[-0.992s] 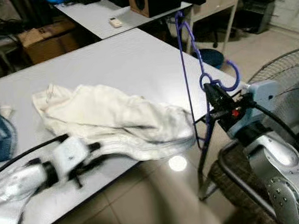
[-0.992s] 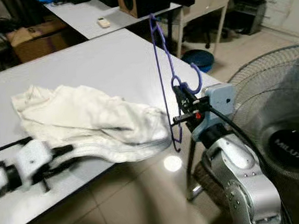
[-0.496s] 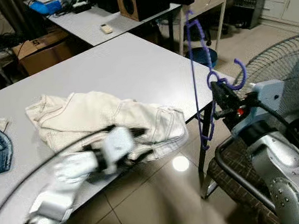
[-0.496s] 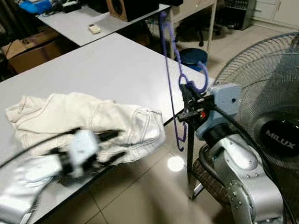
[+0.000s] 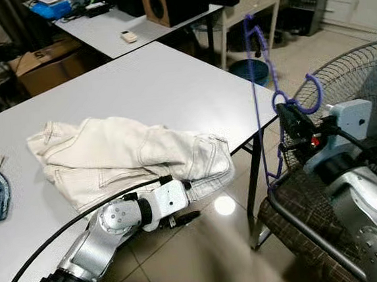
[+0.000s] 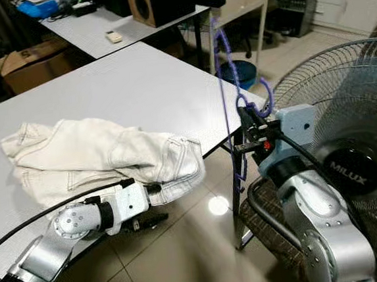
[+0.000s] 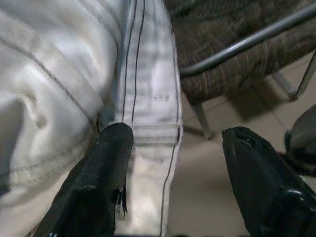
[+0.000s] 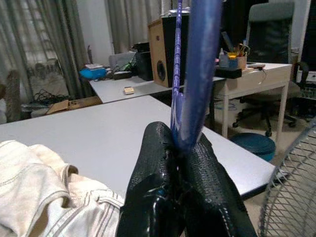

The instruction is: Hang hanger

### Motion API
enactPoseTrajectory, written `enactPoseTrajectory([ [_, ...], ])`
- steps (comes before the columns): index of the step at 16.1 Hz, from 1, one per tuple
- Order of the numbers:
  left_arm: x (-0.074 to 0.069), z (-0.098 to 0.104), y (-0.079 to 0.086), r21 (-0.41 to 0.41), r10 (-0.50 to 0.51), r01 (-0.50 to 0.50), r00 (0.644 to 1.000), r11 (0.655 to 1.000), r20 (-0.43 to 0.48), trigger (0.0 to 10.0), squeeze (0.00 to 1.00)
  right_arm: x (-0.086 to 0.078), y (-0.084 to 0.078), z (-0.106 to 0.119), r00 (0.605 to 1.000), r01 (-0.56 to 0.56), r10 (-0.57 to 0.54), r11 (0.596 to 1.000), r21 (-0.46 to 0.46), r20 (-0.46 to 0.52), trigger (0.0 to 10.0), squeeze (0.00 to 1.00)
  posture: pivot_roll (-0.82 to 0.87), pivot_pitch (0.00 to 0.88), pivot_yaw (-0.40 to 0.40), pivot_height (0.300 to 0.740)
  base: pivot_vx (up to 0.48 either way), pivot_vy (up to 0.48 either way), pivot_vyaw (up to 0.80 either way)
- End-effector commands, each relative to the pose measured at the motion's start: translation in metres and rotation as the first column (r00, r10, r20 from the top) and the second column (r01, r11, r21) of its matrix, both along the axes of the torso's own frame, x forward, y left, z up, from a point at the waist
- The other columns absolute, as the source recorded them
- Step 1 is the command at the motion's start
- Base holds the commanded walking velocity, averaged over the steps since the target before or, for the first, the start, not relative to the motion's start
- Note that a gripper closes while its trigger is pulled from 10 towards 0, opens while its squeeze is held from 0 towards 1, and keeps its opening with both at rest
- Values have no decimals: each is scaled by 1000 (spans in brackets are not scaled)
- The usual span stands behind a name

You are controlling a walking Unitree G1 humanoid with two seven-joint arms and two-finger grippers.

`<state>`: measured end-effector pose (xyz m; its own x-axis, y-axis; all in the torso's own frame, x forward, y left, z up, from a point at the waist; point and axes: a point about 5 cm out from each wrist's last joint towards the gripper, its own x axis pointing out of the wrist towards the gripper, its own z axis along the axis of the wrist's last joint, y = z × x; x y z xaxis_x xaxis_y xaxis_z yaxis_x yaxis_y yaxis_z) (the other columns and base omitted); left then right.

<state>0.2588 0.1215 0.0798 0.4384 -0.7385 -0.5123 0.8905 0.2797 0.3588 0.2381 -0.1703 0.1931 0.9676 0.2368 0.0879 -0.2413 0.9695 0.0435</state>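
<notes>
Right gripper (image 5: 290, 115): fingers clamped on thin purple wire hanger (image 5: 260, 88), upright beside grey table (image 5: 162, 70) | Left gripper (image 7: 173, 163): fingers spread wide, empty, at cream denim garment (image 5: 124, 156) edge

Silver jointed arms, each ending in a pale boxy wrist; black cables trail behind each black two-fingered tool: left tool (image 5: 185, 217), right tool (image 5: 291, 120).

The black hub of the standing fan (image 6: 349, 166) carries the brand "MILUX" in pale letters (clearest in the right eye view); no other lettering can be read.
</notes>
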Motion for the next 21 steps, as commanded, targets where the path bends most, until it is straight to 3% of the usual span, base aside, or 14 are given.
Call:
enactPoseTrajectory([
  [1,7,-2,10,79,34,-37,999,996,41,10000,0,-4,0,2,1000,-2,2,1000,-1,-4,10000,0,-278,44,102,740,0,0,0],
  [2,12,-4,16,115,61,-68,996,991,61,10000,0,-5,0,2,1000,2,-2,1000,-4,-8,10000,0,-276,47,97,740,0,0,0],
  [3,23,-5,29,193,115,-137,986,972,122,5922,0,-5,2,1,1000,-1,0,1000,-2,-18,10000,0,-256,57,69,740,0,0,0],
  [4,27,-6,33,215,133,-162,981,963,144,4275,0,-5,3,0,1000,-7,7,1000,2,-23,10000,0,-256,57,69,740,0,0,0],
  [5,30,-6,38,232,151,-186,975,955,160,1765,0,-5,4,0,999,-18,18,1000,5,-28,10000,0,-247,61,59,740,0,0,0],
  [6,33,-7,45,236,183,-220,968,946,172,0,0,-5,8,-1,998,-41,42,999,7,-36,10000,0,-244,63,57,740,0,0,0],
  [8,32,-5,48,219,195,-230,966,948,169,0,0,-6,8,-1,998,-50,50,999,5,-37,10000,0,-253,47,84,740,0,0,0],
  [9,30,-6,45,120,234,-247,966,962,114,0,0,-8,5,-3,998,-51,51,999,-2,-37,10000,0,-258,38,91,740,0,0,0],
  [10,30,-6,45,120,234,-247,966,962,114,0,0,-8,5,-3,998,-51,51,999,-2,-37,10000,0,-258,38,91,740,0,0,0],
  [14,29,5,40,-16,258,-257,965,966,44,0,0,-7,6,-10,996,-64,64,998,0,-70,10000,0,-237,33,126,740,0,0,0],
  [17,34,14,43,-85,295,-293,956,952,13,0,0,-9,5,-10,998,-29,28,1000,-12,-59,10000,0,-239,34,134,740,0,0,0],
  [21,46,34,45,-196,381,-376,924,906,-9,0,0,-17,8,-10,996,-62,62,998,12,-58,10000,0,-237,38,134,740,0,0,0],
])
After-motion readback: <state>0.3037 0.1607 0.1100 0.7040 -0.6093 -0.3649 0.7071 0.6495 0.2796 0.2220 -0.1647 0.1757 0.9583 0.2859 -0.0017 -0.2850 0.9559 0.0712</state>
